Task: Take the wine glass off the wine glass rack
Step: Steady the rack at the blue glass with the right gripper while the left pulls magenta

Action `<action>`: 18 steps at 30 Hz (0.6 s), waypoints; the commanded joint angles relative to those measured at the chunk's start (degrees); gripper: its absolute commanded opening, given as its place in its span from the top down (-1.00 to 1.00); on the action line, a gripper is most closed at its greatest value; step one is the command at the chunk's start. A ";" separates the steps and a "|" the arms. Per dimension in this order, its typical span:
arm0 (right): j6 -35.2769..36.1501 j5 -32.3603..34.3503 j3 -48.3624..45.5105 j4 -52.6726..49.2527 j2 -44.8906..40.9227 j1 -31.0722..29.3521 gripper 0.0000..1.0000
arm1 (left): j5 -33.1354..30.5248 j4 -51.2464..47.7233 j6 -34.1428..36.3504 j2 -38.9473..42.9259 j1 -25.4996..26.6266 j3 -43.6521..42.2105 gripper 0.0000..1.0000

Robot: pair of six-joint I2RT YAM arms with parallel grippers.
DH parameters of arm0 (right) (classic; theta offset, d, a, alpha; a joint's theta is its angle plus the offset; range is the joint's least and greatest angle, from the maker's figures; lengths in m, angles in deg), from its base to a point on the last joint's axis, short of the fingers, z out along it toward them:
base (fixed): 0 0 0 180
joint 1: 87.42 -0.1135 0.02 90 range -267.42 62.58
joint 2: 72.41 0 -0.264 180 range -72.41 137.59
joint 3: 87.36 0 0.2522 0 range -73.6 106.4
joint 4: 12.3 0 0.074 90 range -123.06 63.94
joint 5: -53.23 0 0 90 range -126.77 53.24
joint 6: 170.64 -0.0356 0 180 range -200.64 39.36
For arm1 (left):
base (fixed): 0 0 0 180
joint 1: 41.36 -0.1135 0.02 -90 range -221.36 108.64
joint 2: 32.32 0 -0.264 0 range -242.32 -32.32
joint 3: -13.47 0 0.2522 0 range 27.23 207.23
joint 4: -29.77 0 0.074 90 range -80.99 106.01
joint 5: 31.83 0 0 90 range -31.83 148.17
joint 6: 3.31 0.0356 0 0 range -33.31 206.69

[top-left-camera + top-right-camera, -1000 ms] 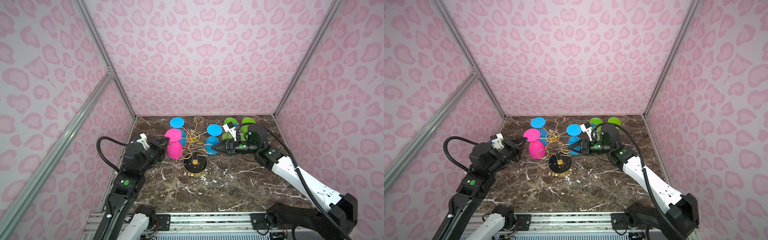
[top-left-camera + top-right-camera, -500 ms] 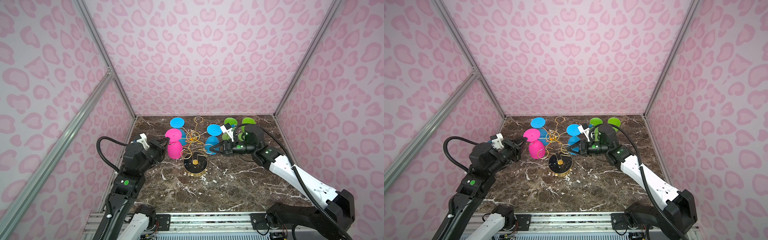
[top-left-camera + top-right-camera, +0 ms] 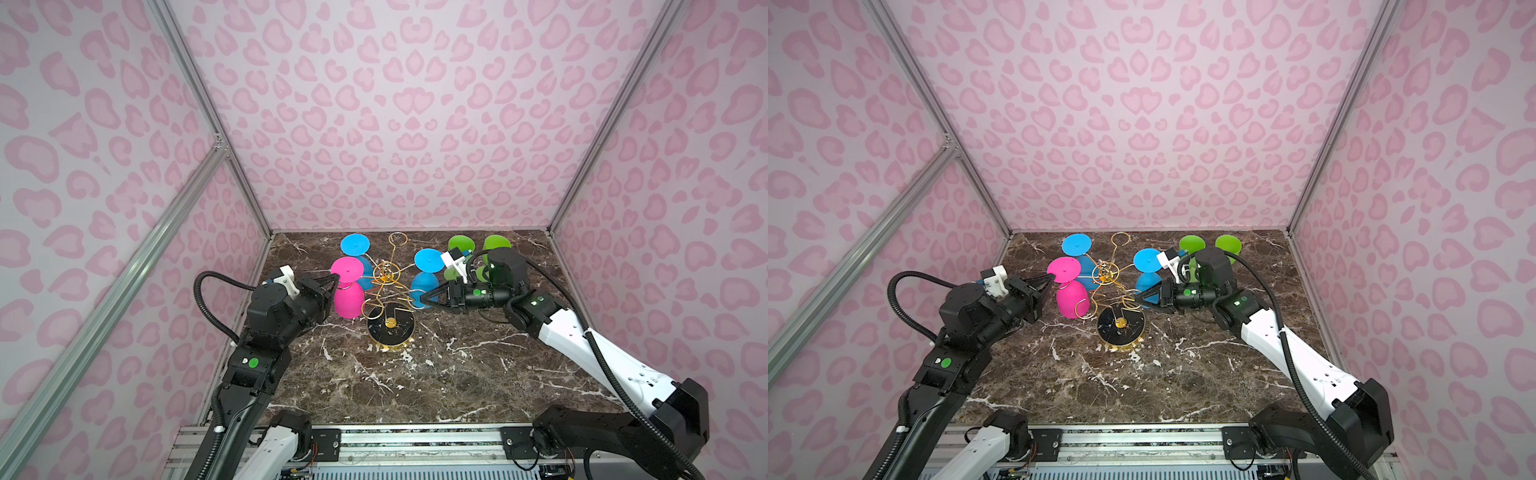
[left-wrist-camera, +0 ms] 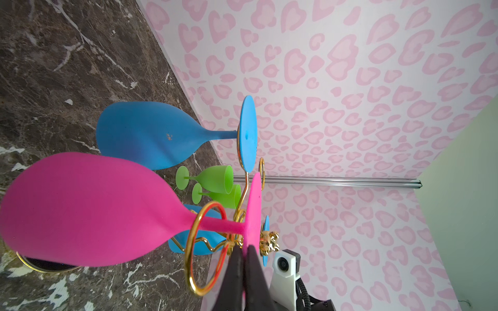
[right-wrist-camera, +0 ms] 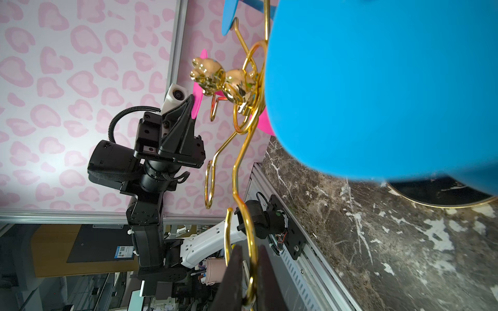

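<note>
The table (image 3: 415,382) is dark brown marble with ragged white veins and a slight sheen. On it I see the wine glass rack (image 3: 384,332). It is thin polished gold wire bent into curling, looped arms around a central post. The post rises from a flat round black base with a gold rim and is topped by a small shiny gold figurine (image 5: 223,80).

The pink wine glass (image 3: 348,301) hangs upside down on the rack's left side, between the rack's post and my left arm. It is opaque and matte, with a long teardrop bowl, a slim stem and a thin flat disc for a foot. In the left wrist view the stem (image 4: 215,226) runs through a gold loop, with the foot above the loop and the bowl's mouth facing the marble.

The left gripper (image 4: 244,250) has its black tapered fingers pressed together on the edge of that pink foot. The right gripper (image 5: 249,269) is pinched on one gold wire loop of the rack, on the side away from the pink glass.

Two blue wine glasses (image 3: 422,284) of the same matte shape also hang inverted. Two green wine glasses (image 3: 459,243) stand upright at the back right.
</note>
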 commanded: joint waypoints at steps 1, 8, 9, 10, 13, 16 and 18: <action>3.35 -0.28 0.46 3.06 0.33 -0.05 0.90 | 1.70 4.09 1.13 -0.83 -0.11 1.34 0.94; 3.53 -0.25 0.78 2.72 0.41 -0.09 0.97 | 6.37 4.72 2.69 -3.97 -0.11 3.65 0.94; 3.53 -0.22 0.79 2.71 0.41 -0.09 0.98 | 7.32 4.77 2.96 -4.56 -0.09 4.01 0.94; 3.62 -0.23 0.80 2.63 0.36 -0.14 0.99 | 8.14 4.77 3.25 -5.21 -0.11 4.37 0.94; 3.70 -0.27 0.96 2.40 0.28 -0.05 1.00 | 9.66 4.77 3.90 -6.32 -0.05 4.95 0.94; 4.03 -0.28 1.11 1.93 0.41 -0.09 1.00 | 10.44 4.63 4.24 -6.86 -0.11 5.18 0.94; 3.99 -0.27 1.11 1.98 0.42 -0.09 1.00 | 10.36 4.58 4.33 -6.88 -0.11 5.18 0.94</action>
